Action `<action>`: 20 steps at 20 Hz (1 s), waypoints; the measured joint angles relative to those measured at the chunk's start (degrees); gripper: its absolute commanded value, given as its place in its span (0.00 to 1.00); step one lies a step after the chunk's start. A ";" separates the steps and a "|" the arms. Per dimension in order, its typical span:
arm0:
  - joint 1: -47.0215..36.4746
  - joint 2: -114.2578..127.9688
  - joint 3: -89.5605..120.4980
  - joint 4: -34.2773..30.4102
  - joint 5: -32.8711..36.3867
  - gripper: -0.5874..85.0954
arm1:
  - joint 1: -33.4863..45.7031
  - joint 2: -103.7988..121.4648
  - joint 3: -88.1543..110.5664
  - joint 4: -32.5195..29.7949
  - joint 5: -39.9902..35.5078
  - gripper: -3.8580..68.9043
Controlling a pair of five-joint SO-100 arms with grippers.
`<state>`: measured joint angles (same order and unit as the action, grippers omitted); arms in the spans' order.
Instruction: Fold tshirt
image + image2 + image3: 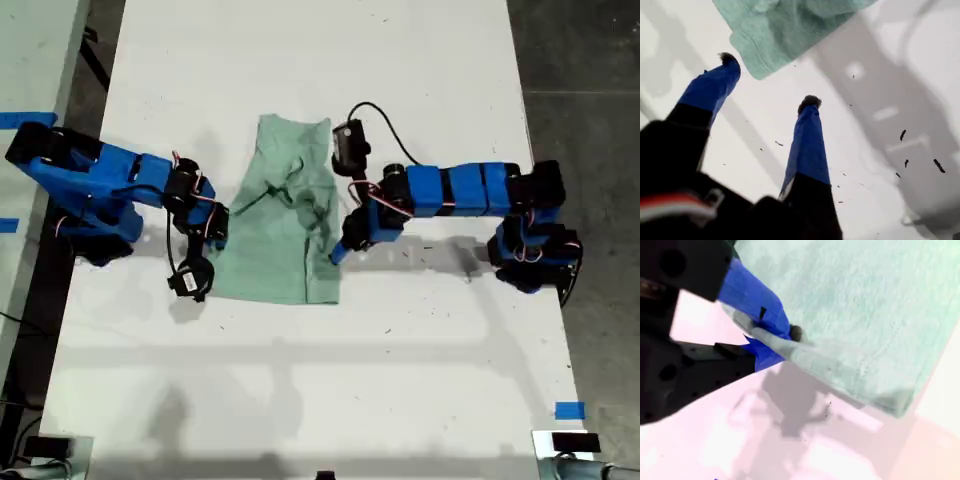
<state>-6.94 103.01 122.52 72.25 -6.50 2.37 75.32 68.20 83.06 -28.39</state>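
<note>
Mid-table in the exterior view we have the tshirt (285, 230) lying flat on the white table (400, 380), between the two arms. It is narrower at the far end, wider at the near end, with dark creases bunched around its middle. Our first gripper (218, 232) is on the arm coming in from the exterior view's left and sits just beside the shirt's left edge. In the first wrist view that gripper (769, 80) has its jaws spread wide with only bare table between the blue fingers. A hemmed corner of the tshirt (785, 30) lies just past the tips, and we can't tell whether one tip touches it. Our second gripper (338, 252) is on the arm from the exterior view's right, at the shirt's right edge, close to the near right corner. In the second wrist view that gripper (785, 335) is clamped onto a fold of the tshirt (860, 305) at its edge. The pinched cloth is raised a bit and throws a shadow on the table; the rest of the cloth runs on flat to a corner. Small dark specks (902, 135) dot the table near the first gripper. Blue tape (569, 410) is stuck on the table's near right corner in the exterior view.
</note>
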 measured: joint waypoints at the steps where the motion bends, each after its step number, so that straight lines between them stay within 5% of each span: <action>1: -0.09 0.44 0.00 1.32 0.00 0.01 | 0.00 0.09 0.26 0.00 0.09 0.43; 6: -0.26 -9.14 -10.99 5.71 1.23 0.01 | -0.18 0.18 0.62 0.00 0.00 0.43; 11: -0.79 -39.81 -44.65 15.56 8.00 0.01 | -1.05 0.18 0.70 0.00 0.62 0.43; 13: -0.88 -50.27 -55.55 16.17 9.40 0.26 | -1.41 0.09 1.41 0.00 0.88 0.44; 20: -1.32 -54.40 -61.44 20.48 11.16 0.29 | -1.85 0.18 1.76 0.00 1.41 0.44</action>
<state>-8.26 48.60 61.08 92.72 4.66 0.53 75.50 69.96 83.06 -26.98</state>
